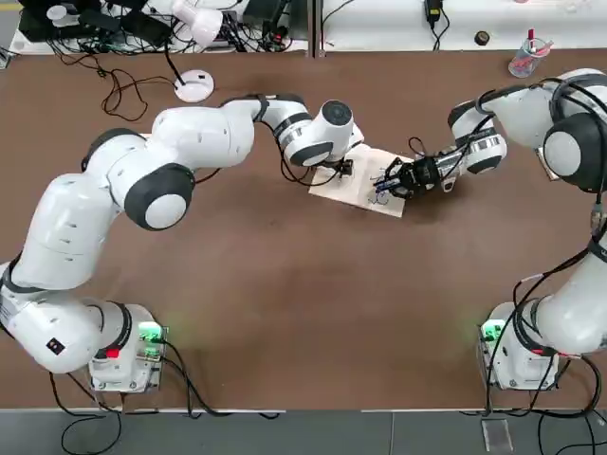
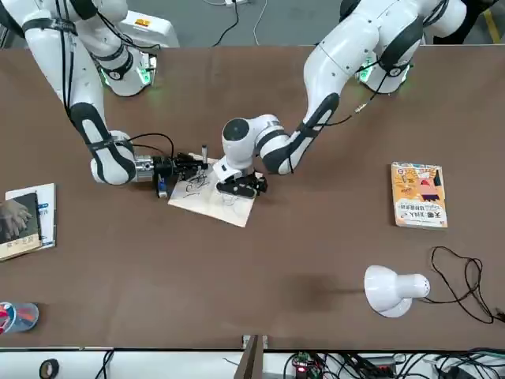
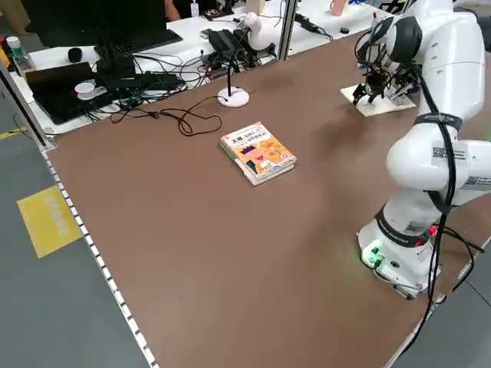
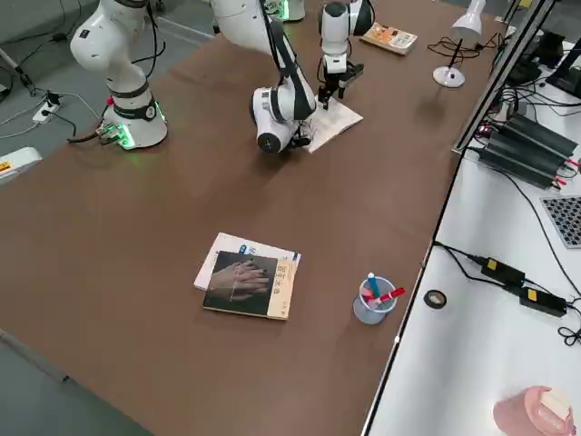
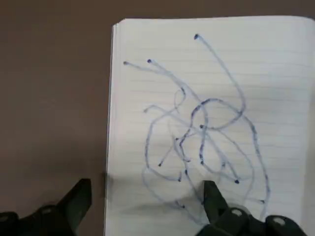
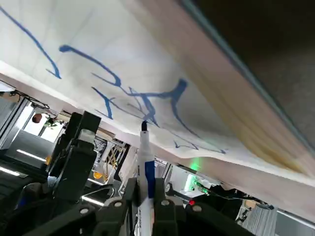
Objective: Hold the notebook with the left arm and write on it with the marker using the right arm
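The notebook (image 1: 365, 187) lies open mid-table, its white page (image 5: 206, 113) covered in blue scribbles. My left gripper (image 5: 146, 196) is open and low over the notebook's edge. One of its fingers (image 5: 214, 199) is on the page and the other stands over the table beside it. From the right, my right gripper (image 1: 394, 178) reaches in, shut on the marker (image 6: 145, 162). The marker's tip touches the scribbled page (image 6: 147, 98). In the front view the left gripper (image 2: 241, 185) and the right gripper (image 2: 185, 166) sit on opposite sides of the notebook (image 2: 213, 201).
An orange-yellow book (image 2: 419, 194) lies toward the robot's left. A white desk lamp (image 2: 390, 289) stands at the far edge. On the robot's far right are a dark-cover book (image 4: 250, 283) and a clear cup of pens (image 4: 372, 302). Wide brown tabletop (image 1: 303, 313) lies between the arm bases.
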Robot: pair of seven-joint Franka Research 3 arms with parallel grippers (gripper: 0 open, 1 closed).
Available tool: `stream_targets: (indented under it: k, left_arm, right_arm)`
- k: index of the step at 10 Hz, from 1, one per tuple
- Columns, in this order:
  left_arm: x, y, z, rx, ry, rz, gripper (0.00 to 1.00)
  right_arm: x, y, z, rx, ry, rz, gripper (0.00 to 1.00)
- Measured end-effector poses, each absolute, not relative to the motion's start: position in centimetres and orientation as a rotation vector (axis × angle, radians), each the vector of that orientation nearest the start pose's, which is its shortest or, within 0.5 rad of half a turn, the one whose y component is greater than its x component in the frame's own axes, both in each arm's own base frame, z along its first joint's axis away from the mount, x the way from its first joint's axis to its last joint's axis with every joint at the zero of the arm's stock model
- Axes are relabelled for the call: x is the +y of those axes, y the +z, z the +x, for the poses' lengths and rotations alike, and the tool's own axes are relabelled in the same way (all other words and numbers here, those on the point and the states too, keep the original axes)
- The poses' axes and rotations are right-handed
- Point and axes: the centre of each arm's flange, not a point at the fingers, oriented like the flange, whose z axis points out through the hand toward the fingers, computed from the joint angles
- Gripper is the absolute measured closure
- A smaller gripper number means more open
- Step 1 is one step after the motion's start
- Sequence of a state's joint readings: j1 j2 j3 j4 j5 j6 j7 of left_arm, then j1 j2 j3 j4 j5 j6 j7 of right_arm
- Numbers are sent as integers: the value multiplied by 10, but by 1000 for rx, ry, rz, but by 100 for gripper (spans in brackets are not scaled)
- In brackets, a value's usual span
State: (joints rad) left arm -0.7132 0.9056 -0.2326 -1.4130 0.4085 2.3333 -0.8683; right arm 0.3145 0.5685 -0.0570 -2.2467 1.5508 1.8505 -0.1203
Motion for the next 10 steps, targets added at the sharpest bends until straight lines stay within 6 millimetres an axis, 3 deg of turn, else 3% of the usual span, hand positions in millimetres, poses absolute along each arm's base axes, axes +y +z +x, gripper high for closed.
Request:
stream_targets:
  k: [4,10]
  left_arm:
    - [-568,169,459,408,-192,-3072,0]
    - [-568,169,459,408,-192,-3072,0]
  right_arm:
    - [207,105,437,866,878,-1748,83]
    - [207,105,438,865,877,-1747,83]
